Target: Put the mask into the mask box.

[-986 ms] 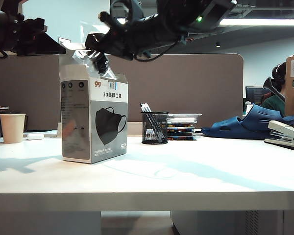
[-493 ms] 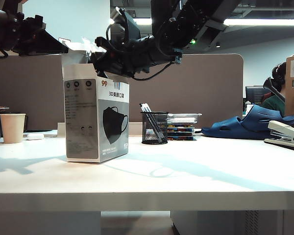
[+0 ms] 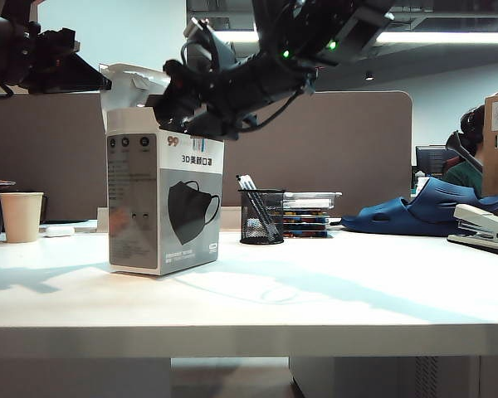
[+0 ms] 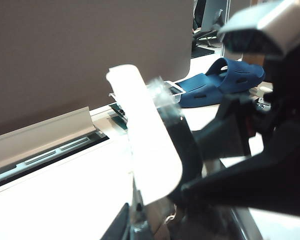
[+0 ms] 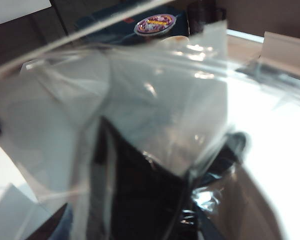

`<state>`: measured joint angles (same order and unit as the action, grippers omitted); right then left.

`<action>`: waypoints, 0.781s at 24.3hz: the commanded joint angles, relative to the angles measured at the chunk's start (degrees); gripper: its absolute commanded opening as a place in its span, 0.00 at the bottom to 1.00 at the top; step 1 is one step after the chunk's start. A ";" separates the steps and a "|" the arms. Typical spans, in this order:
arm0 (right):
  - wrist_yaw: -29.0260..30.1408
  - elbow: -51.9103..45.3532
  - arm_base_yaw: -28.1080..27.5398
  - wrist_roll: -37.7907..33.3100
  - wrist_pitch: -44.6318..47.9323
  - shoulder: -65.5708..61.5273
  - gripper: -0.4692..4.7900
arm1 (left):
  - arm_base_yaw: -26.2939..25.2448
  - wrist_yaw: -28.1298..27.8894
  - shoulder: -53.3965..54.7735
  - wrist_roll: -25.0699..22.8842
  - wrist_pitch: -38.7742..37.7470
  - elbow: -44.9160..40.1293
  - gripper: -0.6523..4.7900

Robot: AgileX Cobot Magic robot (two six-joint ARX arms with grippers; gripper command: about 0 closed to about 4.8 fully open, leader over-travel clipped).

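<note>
The tall grey-and-white cardboard mask box [image 3: 165,203] stands upright on the left part of the white desk [image 3: 315,290]. To its right sit a black mesh pen cup [image 3: 261,215], a stack of flat cases [image 3: 309,214], a blue rubber clog [image 3: 427,209] and a grey stapler [image 3: 485,228]; a paper cup [image 3: 21,215] stands to its left. The front of the desk is bare.

The right pincer [image 3: 162,108] hangs at the box's open top, its jaw spread hidden. The black mask in clear plastic wrapping [image 5: 140,165] fills the right wrist view; whether it is pinched I cannot tell. The left pincer [image 3: 95,79], pressed together, holds back the white top flap [image 4: 145,135].
</note>
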<state>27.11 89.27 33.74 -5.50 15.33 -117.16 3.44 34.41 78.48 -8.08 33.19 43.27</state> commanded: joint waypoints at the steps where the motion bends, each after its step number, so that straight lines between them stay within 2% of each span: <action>1: -0.07 0.13 0.02 0.02 0.55 1.66 0.74 | -0.09 0.09 -0.22 -0.04 0.81 0.20 0.11; 2: -0.04 0.20 0.00 0.02 -0.48 1.86 0.79 | -0.09 0.09 -0.22 -0.07 0.81 0.20 0.11; 3: 0.02 0.20 0.00 -0.02 -1.64 1.86 0.80 | -0.09 0.09 -0.22 -0.07 0.81 0.20 0.11; 6: -0.07 0.20 0.02 0.00 -5.22 1.84 0.80 | -0.09 0.09 -0.22 -0.07 0.83 0.20 0.11; 8: -0.07 0.17 0.02 0.00 -7.63 1.73 0.76 | -0.09 0.09 -0.22 -0.07 0.83 0.20 0.11; 9: -0.09 0.17 0.02 0.00 -8.52 1.73 0.71 | -0.09 0.09 -0.22 -0.07 0.83 0.20 0.11; 10: 0.02 0.20 0.02 -0.02 -9.97 1.77 0.51 | -0.11 0.04 -0.22 -0.07 0.83 0.20 0.11; 11: 0.33 0.20 0.00 -0.02 -11.06 2.03 0.41 | -0.15 -0.13 -0.22 -0.07 0.83 0.20 0.11; 12: 1.66 0.22 -0.17 0.00 -12.81 2.73 0.37 | -0.28 -1.25 -0.22 -0.04 0.83 0.20 0.11; 16: 4.50 0.22 -0.52 0.00 -14.14 6.05 0.37 | -0.74 -2.73 -0.22 -0.07 0.81 0.20 0.11; 19: 4.57 0.22 -0.66 0.00 -14.23 8.09 0.45 | -0.76 -3.04 -0.22 -0.07 0.81 0.20 0.11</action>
<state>31.31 89.38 32.99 -5.34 0.62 -109.82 2.83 31.62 78.46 -8.08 33.41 43.29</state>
